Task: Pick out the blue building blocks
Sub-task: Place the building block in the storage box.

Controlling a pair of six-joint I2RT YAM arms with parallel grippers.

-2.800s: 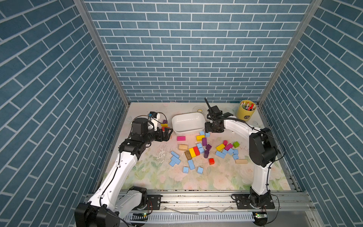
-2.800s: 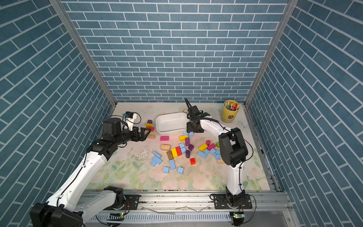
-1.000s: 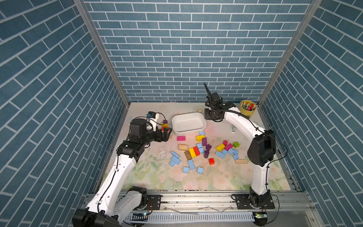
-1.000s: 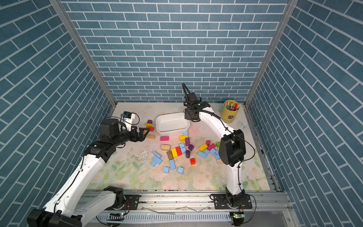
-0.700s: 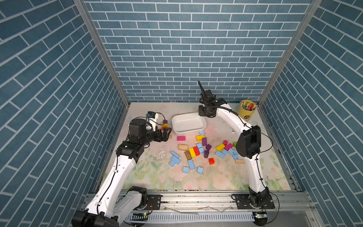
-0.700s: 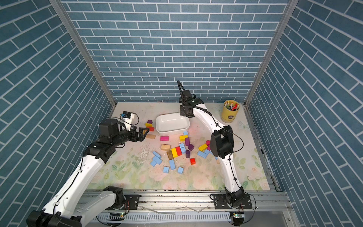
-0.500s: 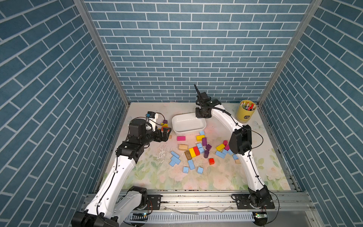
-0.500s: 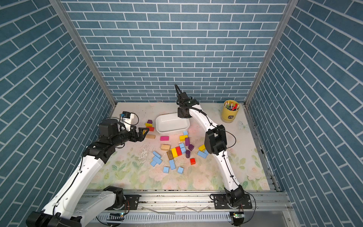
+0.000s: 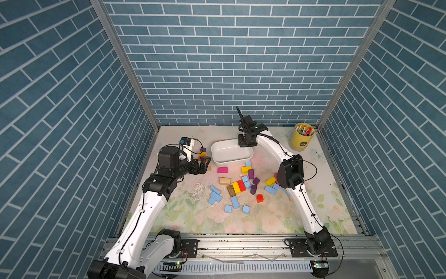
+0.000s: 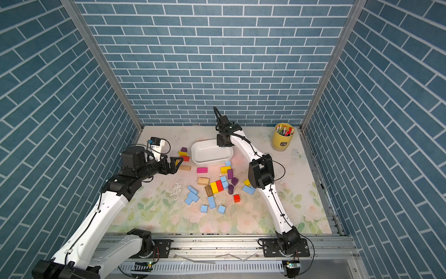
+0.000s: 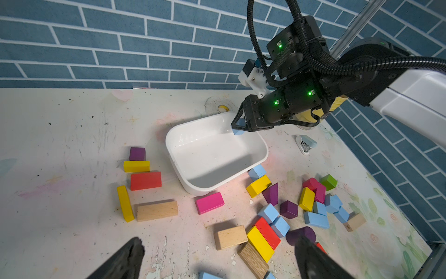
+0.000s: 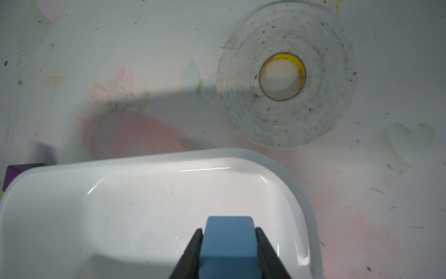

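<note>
While right jaws grip 1 blue block (image 12: 229, 244) over white tray (image 12: 120, 205) | left jaws stand wide open

Block (image 12: 229, 244) above dish (image 9: 229, 152); loose blocks (image 9: 235, 202) before it, tape roll (image 12: 277, 125) behind, pen cup (image 9: 301, 141) right.

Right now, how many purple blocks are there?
4: a block left of the white dish, a wedge, a cube and a cylinder in the middle pile. The right arm may hide more.
</note>
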